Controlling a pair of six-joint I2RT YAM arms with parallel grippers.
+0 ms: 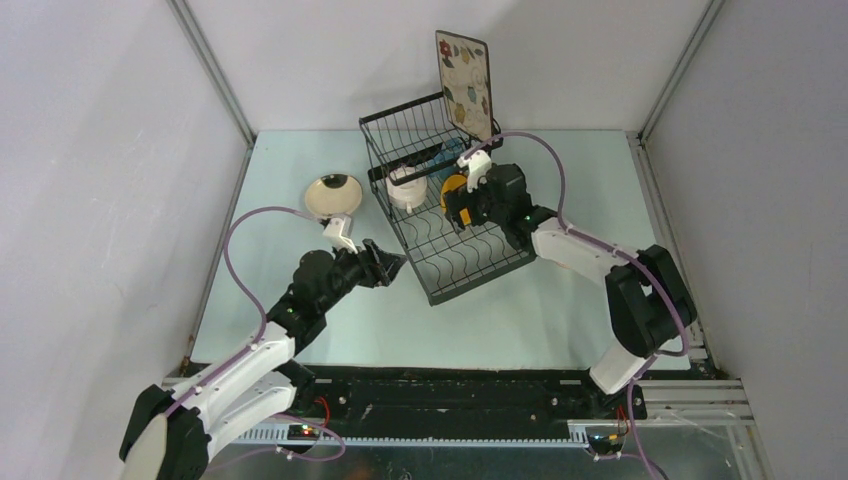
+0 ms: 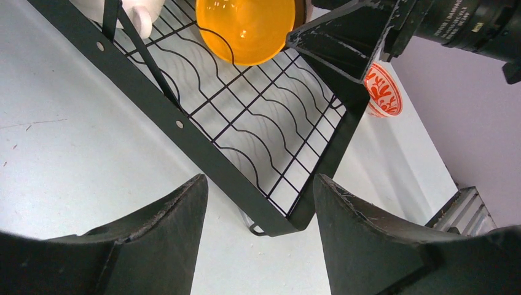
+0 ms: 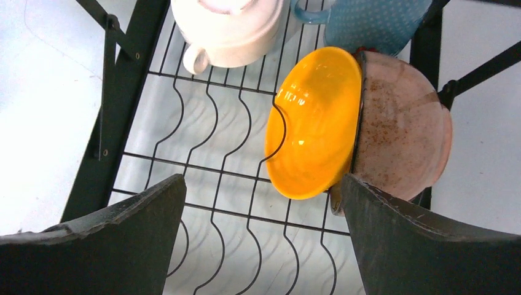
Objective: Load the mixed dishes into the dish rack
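Note:
The black wire dish rack (image 1: 474,262) stands mid-table, also in the left wrist view (image 2: 153,104) and the right wrist view (image 3: 117,123). On its lower tray are a white two-handled cup (image 1: 407,188) (image 3: 230,31), a blue mug (image 1: 447,155) (image 3: 375,21), and a yellow bowl (image 1: 455,188) (image 3: 313,123) standing on edge against a brown bowl (image 3: 402,129). A square floral plate (image 1: 465,80) stands at the rack's back. A round cream plate (image 1: 333,195) lies on the table to the left. My right gripper (image 1: 462,208) (image 3: 264,184) is open and empty over the tray, beside the yellow bowl. My left gripper (image 1: 392,265) (image 2: 261,184) is open and empty at the rack's near corner.
A red-patterned bowl (image 2: 382,89) sits on the table to the right of the rack, hidden under my right arm in the top view. Grey walls with metal posts close in the pale table on three sides.

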